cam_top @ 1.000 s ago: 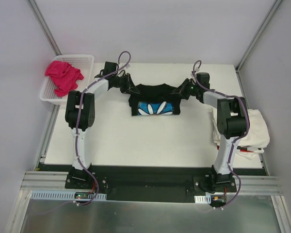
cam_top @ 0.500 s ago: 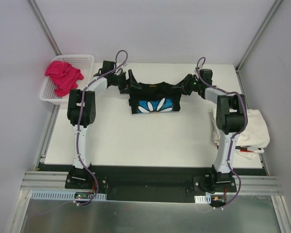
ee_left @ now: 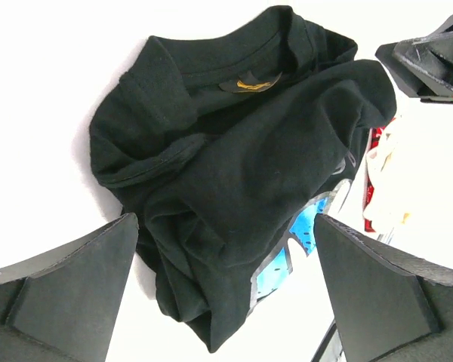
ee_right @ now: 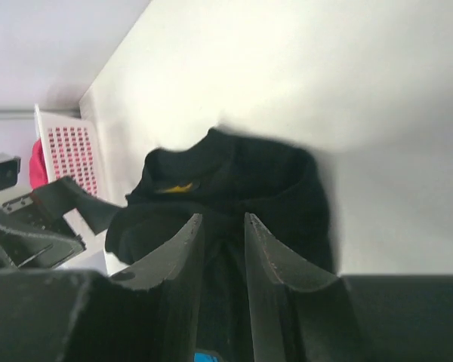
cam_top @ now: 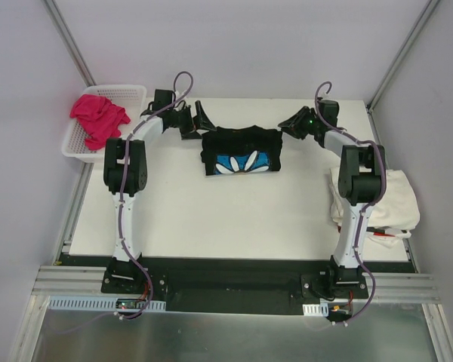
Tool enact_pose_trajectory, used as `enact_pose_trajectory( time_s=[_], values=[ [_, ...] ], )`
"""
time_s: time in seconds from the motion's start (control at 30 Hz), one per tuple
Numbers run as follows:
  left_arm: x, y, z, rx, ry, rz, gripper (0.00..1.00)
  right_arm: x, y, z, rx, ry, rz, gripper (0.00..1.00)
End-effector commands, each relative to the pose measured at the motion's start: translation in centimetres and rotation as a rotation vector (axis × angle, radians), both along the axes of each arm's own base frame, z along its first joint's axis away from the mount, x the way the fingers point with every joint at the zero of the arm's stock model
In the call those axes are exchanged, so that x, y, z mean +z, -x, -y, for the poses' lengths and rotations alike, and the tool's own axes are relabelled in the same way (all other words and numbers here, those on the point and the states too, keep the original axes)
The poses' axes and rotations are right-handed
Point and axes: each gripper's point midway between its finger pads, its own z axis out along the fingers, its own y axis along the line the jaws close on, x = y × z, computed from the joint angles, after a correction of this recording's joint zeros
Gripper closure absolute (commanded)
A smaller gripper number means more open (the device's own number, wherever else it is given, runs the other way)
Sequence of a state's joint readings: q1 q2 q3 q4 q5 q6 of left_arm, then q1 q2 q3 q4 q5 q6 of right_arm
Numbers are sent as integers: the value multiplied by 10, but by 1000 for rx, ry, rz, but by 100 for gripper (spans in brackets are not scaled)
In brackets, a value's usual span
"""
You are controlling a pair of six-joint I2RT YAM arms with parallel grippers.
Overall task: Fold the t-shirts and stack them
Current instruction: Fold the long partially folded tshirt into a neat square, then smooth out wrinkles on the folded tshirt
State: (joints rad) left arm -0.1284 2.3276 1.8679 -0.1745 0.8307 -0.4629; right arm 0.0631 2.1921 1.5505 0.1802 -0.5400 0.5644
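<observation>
A folded black t-shirt point(cam_top: 240, 151) with a daisy print lies on the white table point(cam_top: 234, 219), toward its far edge. The left gripper point(cam_top: 197, 123) gapes wide beside it, empty; the right gripper point(cam_top: 286, 124) stands narrowly parted, also empty (both just beside the bunched cloth). A finger catching a loose edge could drag the fold open.

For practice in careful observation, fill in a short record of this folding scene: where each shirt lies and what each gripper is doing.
black t-shirt: roughly folded, daisy print up, far middle of the table
left gripper: wide open, by the shirt's left side, holding nothing
right gripper: jaws narrowly parted, by the shirt's right side, holding nothing
pink t-shirt: crumpled in the white basket, far left
cream t-shirts: piled at the table's right edge
</observation>
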Motion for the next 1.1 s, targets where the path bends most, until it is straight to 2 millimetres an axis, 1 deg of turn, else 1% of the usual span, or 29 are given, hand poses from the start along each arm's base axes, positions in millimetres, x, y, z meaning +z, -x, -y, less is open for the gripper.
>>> enact_pose_trajectory(
  time_s=[0.0,0.03,0.1,0.13,0.17,0.2,0.23,0.27,0.3,0.33,0.37,0.4,0.43,0.47,0.5,0.53,0.57,0.6,0.63,0.67,0.7,0.73,0.77,0.8,0.87,0.9,0.97,1.0,1.07],
  values=[
    [80,-14,-14,19,-2,193,1,25,-32,32,-96,74,110,70],
    [90,-14,-17,25,4,206,1,39,-35,32,-91,76,137,70],
    [104,-10,-17,24,9,226,1,54,-27,32,-76,71,155,73],
    [122,-2,-16,17,23,249,1,68,-21,29,-64,60,193,76],
    [132,6,-8,1,25,265,1,84,-4,24,-49,54,214,84],
    [155,17,-4,-8,26,311,1,92,8,21,-37,53,226,89],
    [153,26,0,-14,14,314,1,100,19,16,-19,51,234,95],
    [159,38,18,-45,13,332,1,110,38,6,11,48,247,99],
    [173,51,25,-58,14,365,1,112,47,1,28,48,249,99],
    [168,60,35,-76,7,362,1,115,57,-12,57,42,258,99],
    [170,67,45,-99,18,368,1,112,69,-19,75,34,255,99],
    [173,81,63,-142,34,370,1,111,74,-26,91,26,254,99],
    [164,89,71,-160,45,344,1,111,81,-41,112,5,251,99],
    [164,93,77,-177,57,352,1,108,84,-49,128,-5,249,100],
    [157,99,87,-195,61,344,1,99,85,-58,148,-17,226,99],
    [144,102,90,-201,59,315,1,99,87,-70,167,-37,222,99],
    [137,103,92,-205,63,297,1,96,85,-76,179,-45,217,99],
    [125,100,95,-206,67,283,1,85,80,-84,193,-54,194,99],
    [114,103,97,-208,76,241,1,81,77,-88,199,-61,184,99],
    [109,100,98,-209,83,241,1,77,74,-95,204,-77,168,99],
    [96,99,101,-218,87,213,1,73,72,-99,220,-92,159,99],
    [92,96,102,-217,95,207,1,64,62,-104,224,-101,145,99],
    [87,94,103,-217,99,200,1,59,59,-107,222,-117,121,99],
    [75,91,105,-216,96,177,1,56,56,-110,229,-126,119,99],
    [69,87,108,-222,106,167,1,45,45,-114,229,-139,99,99],
    [57,84,109,-225,104,144,1,42,42,-115,228,-146,93,99],
    [55,78,112,-238,122,135,1,35,32,-117,225,-151,85,99],
    [42,76,114,-242,120,112,1,33,29,-117,221,-155,81,100],
    [39,68,116,-239,129,107,1,29,18,-119,218,-160,78,99]
  ],
)
